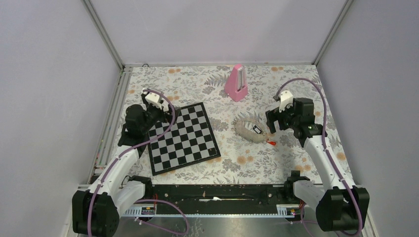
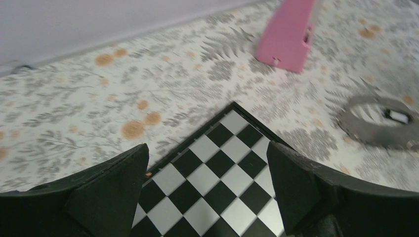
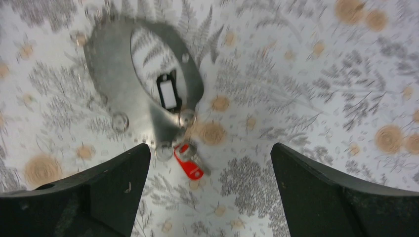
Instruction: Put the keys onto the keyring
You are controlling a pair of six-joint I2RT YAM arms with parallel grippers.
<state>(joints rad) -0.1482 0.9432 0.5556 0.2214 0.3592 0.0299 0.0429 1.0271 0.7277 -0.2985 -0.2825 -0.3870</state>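
Item, nearest: chessboard, flat on the floral tablecloth at near left. The left gripper hovers over its far corner, jaws spread wide and empty. Item: red key, lying on the cloth just beside the near edge of the keyring; whether it touches the loop cannot be told, but it is not threaded on. Item: keyring, a pale loop lying flat at centre right, well apart from the board. Item: small dark piece with a pale face, resting inside the loop, possibly the second key, though its blur forbids certainty. Item: right gripper, poised above the ring's right side, jaws released at full spread, grasping nothing. Item, farthest: pink metronome, upright near the back wall, no part of the job. Progress, as judged: nothing is done; no key appears on the ring, neither pincer holds anything, and picking up, opening the loop and threading all remain. Views compared: the right wrist view alone shows the red key's shape and round fittings on the ring's band; the left wrist view shows the board corner close, with ring and metronome beyond, but no red key; only the top view places both arms together.
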